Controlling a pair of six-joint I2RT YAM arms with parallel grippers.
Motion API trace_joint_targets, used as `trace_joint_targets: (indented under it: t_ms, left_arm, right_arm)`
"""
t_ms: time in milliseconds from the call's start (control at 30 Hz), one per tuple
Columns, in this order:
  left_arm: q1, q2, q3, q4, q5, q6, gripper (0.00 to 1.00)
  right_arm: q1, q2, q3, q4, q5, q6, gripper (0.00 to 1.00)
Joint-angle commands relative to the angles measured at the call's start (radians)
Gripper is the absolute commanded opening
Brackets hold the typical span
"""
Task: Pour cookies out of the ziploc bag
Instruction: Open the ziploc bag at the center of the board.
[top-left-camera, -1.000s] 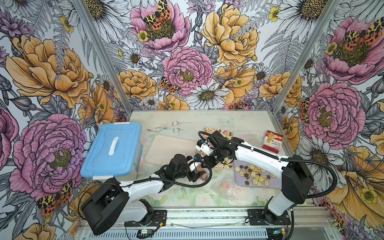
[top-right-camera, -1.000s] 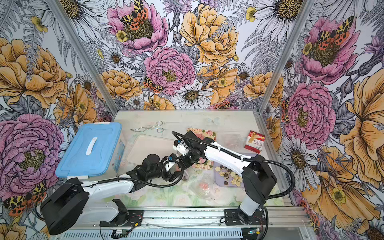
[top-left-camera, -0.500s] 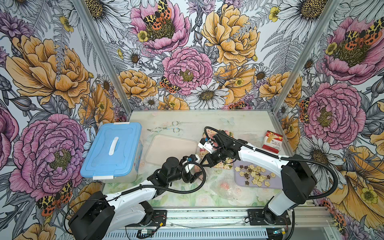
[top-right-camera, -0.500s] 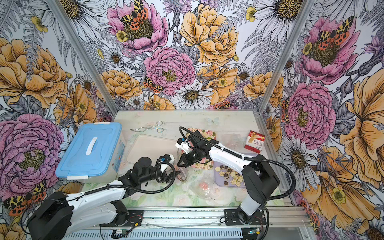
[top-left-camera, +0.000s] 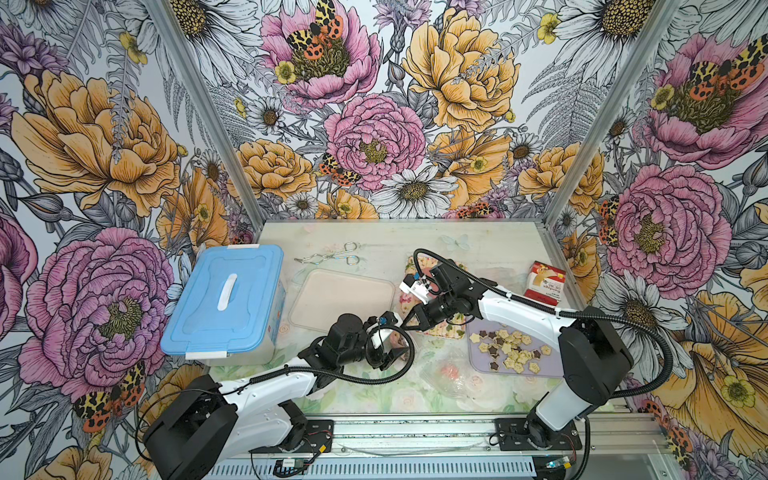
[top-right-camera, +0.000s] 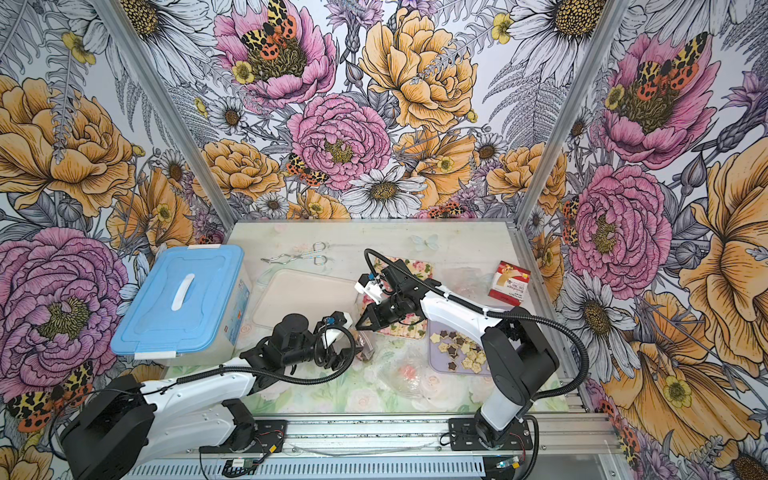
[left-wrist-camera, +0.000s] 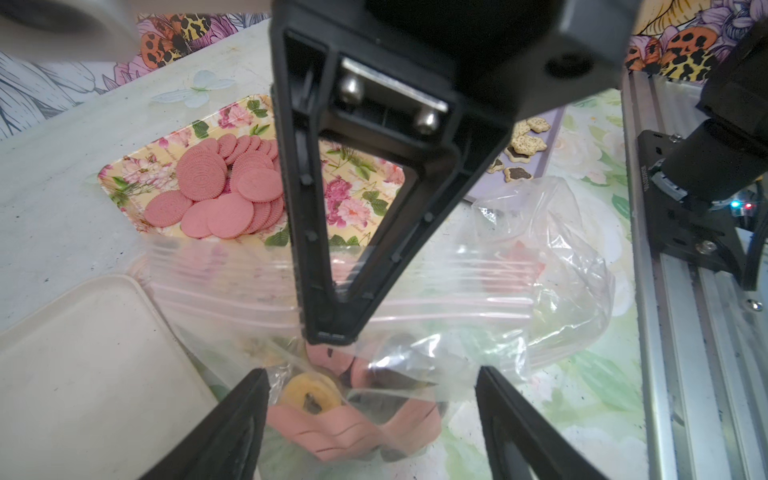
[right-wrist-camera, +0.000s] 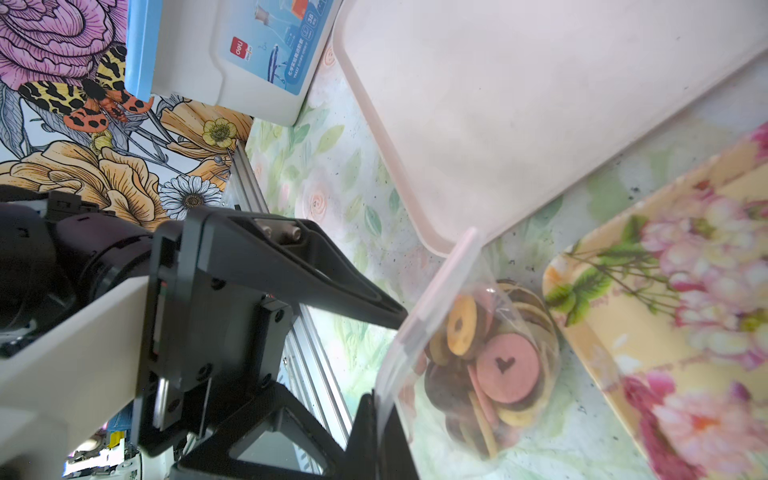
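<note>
The ziploc bag (left-wrist-camera: 436, 286) sits in the middle of the counter (top-left-camera: 374, 245), just near of the beige tray's (top-left-camera: 340, 299) near right corner and just left of the floral tray (left-wrist-camera: 137, 170). The right hand (left-wrist-camera: 328, 332) reaches in from the right and is clenched on the bag's zip edge, pinching the clear plastic between its closed tips. The left hand (left-wrist-camera: 372, 372) comes from the near left with its jaws released and spread wide. Its two fingers (left-wrist-camera: 249, 415) stand on either side of the bag's bulging lower part, and whether they press the plastic cannot be told. Inside the bag lie the ring-centred cookies (right-wrist-camera: 503, 365), pink, yellow and brown, piled together at the bottom. The zip strip stands above them, and whether the mouth is open cannot be told. The bag's lower end is at or just above the counter, and which cannot be told. Pink round cookies (left-wrist-camera: 203, 174) are heaped on the far part of the floral tray. Star-shaped cookies (top-left-camera: 505, 347), beige and dark brown, are spread over the lilac tray (top-left-camera: 544, 370) at the near right, partly under the right arm. An empty clear bag (top-left-camera: 451, 372) lies crumpled just near of the lilac tray's left end. A blue-lidded box (top-left-camera: 224, 295) stands at the left, metal tongs (top-left-camera: 330, 258) lie far of the beige tray, and a red box (top-left-camera: 544, 282) lies at the far right
</note>
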Motion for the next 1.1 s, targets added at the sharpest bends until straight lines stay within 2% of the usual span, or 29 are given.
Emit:
trace_joint_targets:
  t_ms: [0, 200, 367, 500, 967, 1067]
  left_arm:
    - [0.008, 0.049, 0.036, 0.011, -0.006, 0.003, 0.81]
    - [0.009, 0.118, 0.078, 0.016, -0.022, 0.025, 0.8]
    - [0.023, 0.095, 0.064, 0.027, -0.03, 0.022, 0.69]
    - [0.037, 0.106, 0.075, 0.006, -0.017, 0.022, 0.48]
    - [0.041, 0.105, 0.086, -0.036, -0.004, 0.011, 0.2]
    - [0.043, 0.114, 0.095, -0.045, -0.01, 0.013, 0.03]
  right_arm:
    - [-0.004, -0.003, -0.01, 0.05, -0.022, 0.011, 0.0]
    - [-0.002, -0.006, -0.014, 0.062, -0.029, 0.021, 0.0]
    - [0.003, -0.013, -0.016, 0.06, -0.023, 0.021, 0.0]
    - [0.003, -0.023, -0.019, 0.061, -0.009, 0.022, 0.0]
    - [-0.006, -0.051, -0.031, 0.059, 0.015, 0.019, 0.0]
    - [-0.006, -0.055, -0.032, 0.059, 0.016, 0.019, 0.0]
